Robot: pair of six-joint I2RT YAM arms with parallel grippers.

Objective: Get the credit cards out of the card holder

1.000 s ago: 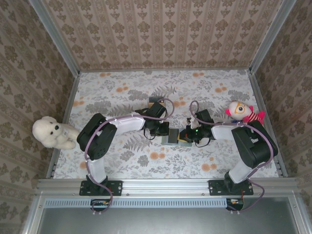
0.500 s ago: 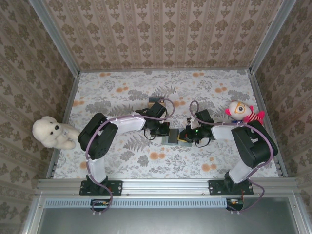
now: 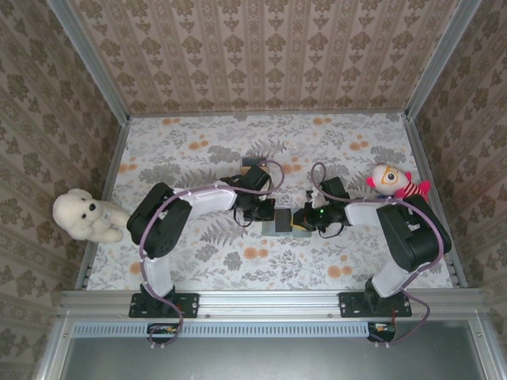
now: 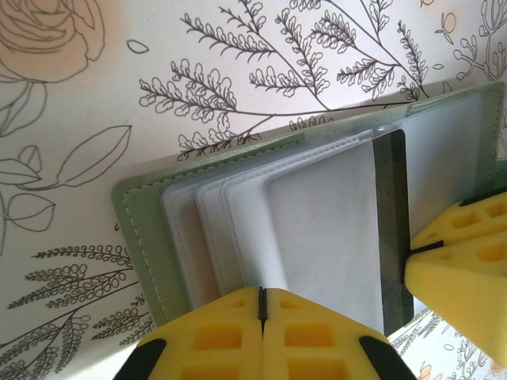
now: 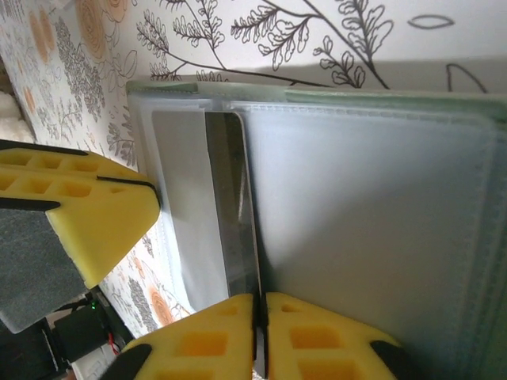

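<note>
The grey-green card holder (image 3: 279, 225) lies open on the floral table between both arms. Its green stitched border (image 4: 139, 229) frames several clear sleeves. A dark credit card (image 4: 325, 222) sticks partly out of a sleeve. My left gripper (image 4: 262, 294) is shut, its tips resting on the sleeves near the holder's edge. My right gripper (image 5: 260, 305) stands with its jaws a hairline apart, tips down on the card's dark edge (image 5: 234, 206), beside the sleeve (image 5: 380, 198). Each wrist view catches the other gripper's yellow fingers (image 4: 459, 253) (image 5: 87, 214) close by.
A white teddy bear (image 3: 83, 215) sits at the table's left edge. A doll with a red body (image 3: 394, 182) lies at the right, near the right arm. Patterned walls close the table on three sides.
The right wrist has shifted very slightly to the right. The left arm and the card holder stay where they were.
</note>
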